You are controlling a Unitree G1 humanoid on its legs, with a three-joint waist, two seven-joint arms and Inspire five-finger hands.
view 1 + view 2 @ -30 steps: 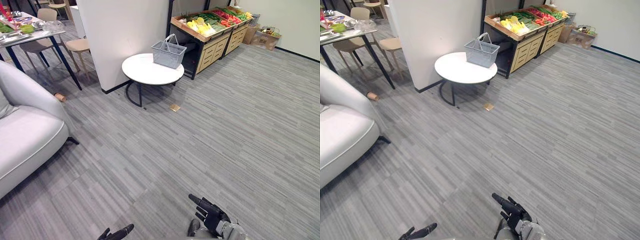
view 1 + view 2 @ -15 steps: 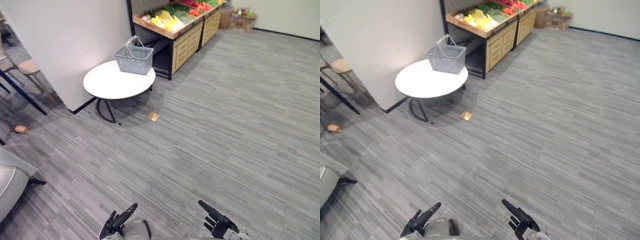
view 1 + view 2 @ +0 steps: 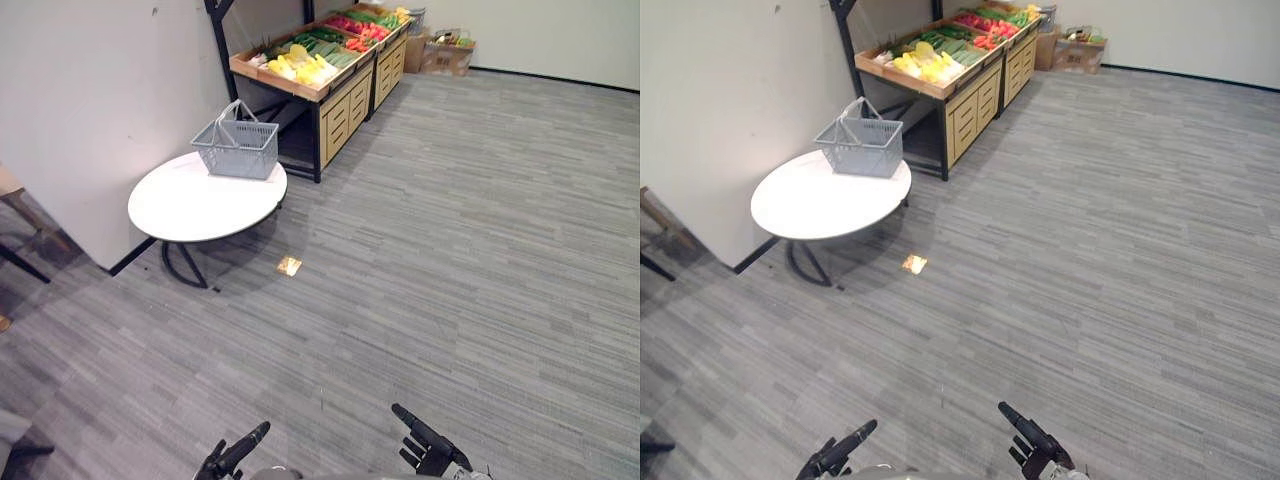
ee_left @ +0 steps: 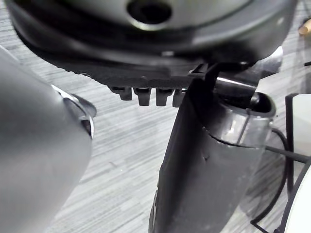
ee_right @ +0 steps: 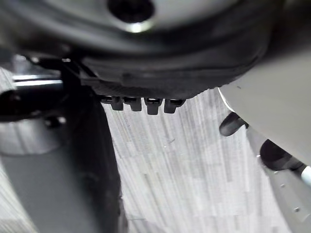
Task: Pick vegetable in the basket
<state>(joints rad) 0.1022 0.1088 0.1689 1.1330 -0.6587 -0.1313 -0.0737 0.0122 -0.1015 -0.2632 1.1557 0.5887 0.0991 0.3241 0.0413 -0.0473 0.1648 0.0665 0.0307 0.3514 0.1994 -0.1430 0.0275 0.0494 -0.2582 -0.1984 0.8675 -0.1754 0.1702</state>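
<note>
at the near edge of the head views the left hand (image 3: 235, 458) and the right hand (image 3: 428, 448) hang low over the grey striped floor (image 3: 480, 250), well apart from each other. both have their fingers stretched out loosely and hold nothing. further out a small yellowish scrap (image 3: 289, 266) lies on the floor, just in front of a round white table (image 3: 180, 205) on dark legs. the grey wire basket (image 3: 240, 155) stands on the table's far edge with its handles raised. a white wall (image 3: 90, 90) runs along the table's left. just behind the basket is a wooden stand (image 3: 345, 100) with drawers, and the vegetables (image 3: 300, 68) lie in its top tray, yellow ones nearest, then green and red. cardboard boxes (image 3: 440, 57) sit past the stand's far end.
</note>
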